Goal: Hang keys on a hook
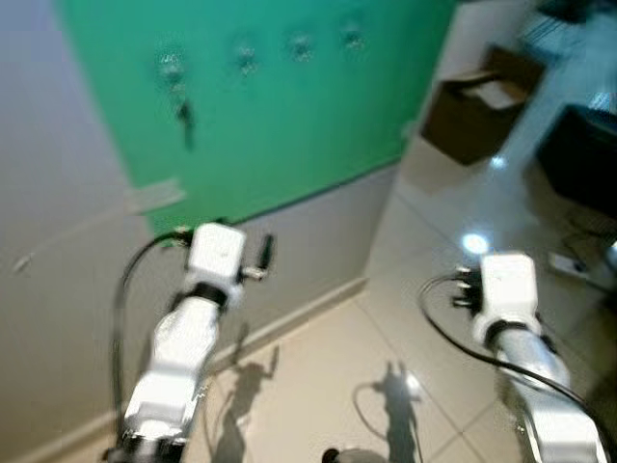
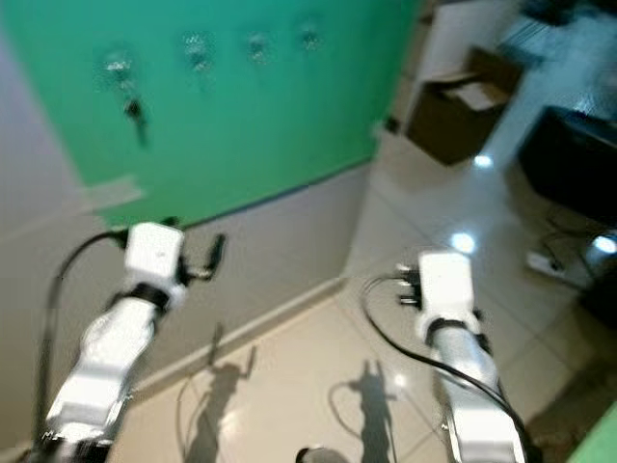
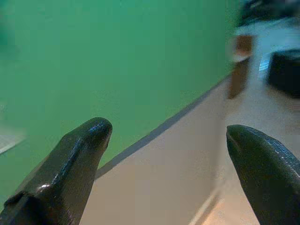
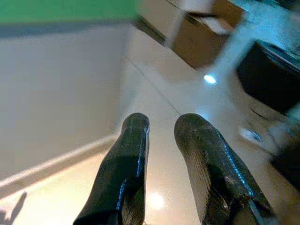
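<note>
- The left gripper [image 3: 164, 145] is held up in front of the wall, its two black fingers spread wide apart with nothing between them.
- Its wrist view looks past the fingers [image 3: 79, 159] at the green panel [image 3: 117, 61] and the grey wall below it; the hooks and keys do not fall within that picture.
- In the head views one black finger of the left gripper [image 1: 266, 253] pokes out past the white wrist block, below the green panel's lower edge.
- The right gripper [image 4: 161, 140] points forward and slightly down over the tiled floor [image 4: 154, 93] near the wall's skirting; its fingers lie nearly together with a thin gap, holding nothing.
- In the head views the right arm's white wrist block [image 1: 506, 285] hides that gripper's fingers.
- The keys [image 1: 181, 108] hang on the leftmost hook [image 1: 172, 68] of a row of four on the green panel, well above the left gripper.
- The other three hooks [image 1: 300, 44] run to the right; blur makes them hard to read.
- A strip of tape [image 1: 154, 196] sits at the panel's lower left corner.
- An open cardboard box [image 1: 472, 111] stands on the floor to the right, with a dark object [image 1: 578, 159] beyond it, cut off by the frame edge.
- Shadows of both arms [image 1: 395, 391] fall on the floor tiles.
</note>
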Controlling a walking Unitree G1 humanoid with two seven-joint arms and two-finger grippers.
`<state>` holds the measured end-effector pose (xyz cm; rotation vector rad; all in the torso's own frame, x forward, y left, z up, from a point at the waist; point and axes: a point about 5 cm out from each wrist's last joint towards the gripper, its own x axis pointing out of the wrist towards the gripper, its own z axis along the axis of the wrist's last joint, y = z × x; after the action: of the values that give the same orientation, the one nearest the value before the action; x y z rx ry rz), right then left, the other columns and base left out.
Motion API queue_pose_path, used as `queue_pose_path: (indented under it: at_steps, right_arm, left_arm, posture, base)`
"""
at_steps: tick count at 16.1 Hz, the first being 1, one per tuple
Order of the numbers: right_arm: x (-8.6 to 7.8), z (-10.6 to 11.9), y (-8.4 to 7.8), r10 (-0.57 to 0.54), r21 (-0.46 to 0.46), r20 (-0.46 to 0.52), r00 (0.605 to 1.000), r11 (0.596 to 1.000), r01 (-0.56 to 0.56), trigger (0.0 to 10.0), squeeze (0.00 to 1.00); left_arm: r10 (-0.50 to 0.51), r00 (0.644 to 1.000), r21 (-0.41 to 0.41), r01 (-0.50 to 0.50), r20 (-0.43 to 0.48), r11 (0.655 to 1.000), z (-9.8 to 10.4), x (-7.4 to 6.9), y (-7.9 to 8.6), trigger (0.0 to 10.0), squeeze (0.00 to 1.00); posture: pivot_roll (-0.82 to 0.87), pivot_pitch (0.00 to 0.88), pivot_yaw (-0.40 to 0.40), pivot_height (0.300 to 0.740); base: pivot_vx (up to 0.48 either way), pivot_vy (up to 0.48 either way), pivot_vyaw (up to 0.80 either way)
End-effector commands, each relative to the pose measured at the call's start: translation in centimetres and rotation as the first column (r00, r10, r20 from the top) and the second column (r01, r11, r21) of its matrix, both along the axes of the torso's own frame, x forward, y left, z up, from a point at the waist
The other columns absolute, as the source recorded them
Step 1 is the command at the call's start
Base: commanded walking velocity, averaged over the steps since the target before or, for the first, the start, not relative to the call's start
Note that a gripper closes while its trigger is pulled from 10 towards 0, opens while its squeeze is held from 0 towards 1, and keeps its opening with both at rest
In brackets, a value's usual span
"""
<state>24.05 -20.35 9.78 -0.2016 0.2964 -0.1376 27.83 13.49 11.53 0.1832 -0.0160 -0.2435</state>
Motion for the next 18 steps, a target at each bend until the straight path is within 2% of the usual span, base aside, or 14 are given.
queue_pose_path:
  at_steps: [1,4,6,7,8,10,13,15,17,18]
  right_arm:
    - [-0.1,0.6,0.0,-0.015,-0.008,0.022,1.0,1.0,0.016,10.0,0.0]
    - [0.1,1.0,-0.2,-0.034,0.006,0.029,0.999,0.999,0.034,10.0,0.0]
    - [0.3,0.9,-0.3,-0.037,0.024,0.027,0.999,0.999,0.037,10.0,0.0]
    - [0.4,1.0,-0.3,-0.055,0.079,0.039,0.998,0.996,0.052,10.0,0.0]
    - [0.5,1.1,-0.3,-0.062,0.086,0.039,0.997,0.995,0.058,10.0,0.0]
    - [0.6,1.3,0.3,-0.027,0.072,0.026,0.999,0.997,0.025,10.0,0.0]
    - [0.8,0.9,0.0,-0.043,0.08,0.013,0.999,0.996,0.042,10.0,0.0]
    - [0.9,1.0,0.2,-0.035,0.057,0.019,0.999,0.998,0.034,10.0,0.0]
    - [0.3,0.5,-0.1,-0.049,0.033,0.013,0.999,0.998,0.049,10.0,0.0]
    - [0.0,0.6,-0.1,-0.053,0.059,0.041,0.998,0.997,0.05,10.0,0.0]
  left_arm:
    - [-0.002,1.0,0.015,0.002,-0.002,1.0,-0.1,0.1,0.3,10.0,0.0]
    - [0.036,0.999,0.002,-0.036,0.009,0.999,0.3,1.0,0.5,10.0,0.0]
    - [0.022,1.0,-0.028,-0.022,0.005,0.999,0.5,1.0,0.1,10.0,0.0]
    - [0.018,1.0,-0.009,-0.018,-0.007,1.0,0.1,1.1,0.0,10.0,0.0]
    - [0.013,1.0,0.005,-0.013,-0.008,1.0,0.0,1.2,0.0,10.0,0.0]
    - [0.056,0.998,-0.04,-0.056,0.0,0.998,0.4,1.7,0.3,10.0,0.0]
    - [-0.003,1.0,0.02,0.002,0.006,1.0,0.2,1.6,-0.3,10.0,0.0]
    - [0.007,1.0,-0.028,-0.007,0.004,1.0,0.5,1.9,0.0,10.0,0.0]
    - [-0.023,1.0,0.012,0.023,0.016,1.0,0.4,1.7,-0.2,10.0,0.0]
    - [-0.039,0.999,-0.006,0.04,0.018,0.999,0.3,1.6,-0.3,10.0,0.0]
  posture:
    - [-0.16,0.0,0.011,0.74]
    - [-0.16,0.0,0.015,0.74]
    - [-0.15,0.0,0.02,0.74]
    - [-0.15,0.0,0.021,0.74]
    - [-0.16,0.0,0.01,0.74]
    - [-0.16,0.0,0.017,0.74]
    - [-0.16,0.0,0.027,0.74]
    - [-0.16,0.0,0.041,0.74]
    - [-0.17,0.0,0.057,0.74]
    - [-0.17,0.0,0.064,0.74]
  base:
    - [0.0,0.0,-0.8]
    - [0.0,0.0,-0.8]
    - [0.0,0.0,-0.8]
    - [0.0,0.0,-0.8]
    - [0.0,0.0,-0.8]
    - [0.0,0.0,-0.8]
    - [0.0,0.0,-0.8]
    - [0.0,0.0,-0.8]
    - [0.0,0.0,-0.8]
    - [0.0,0.0,-0.8]
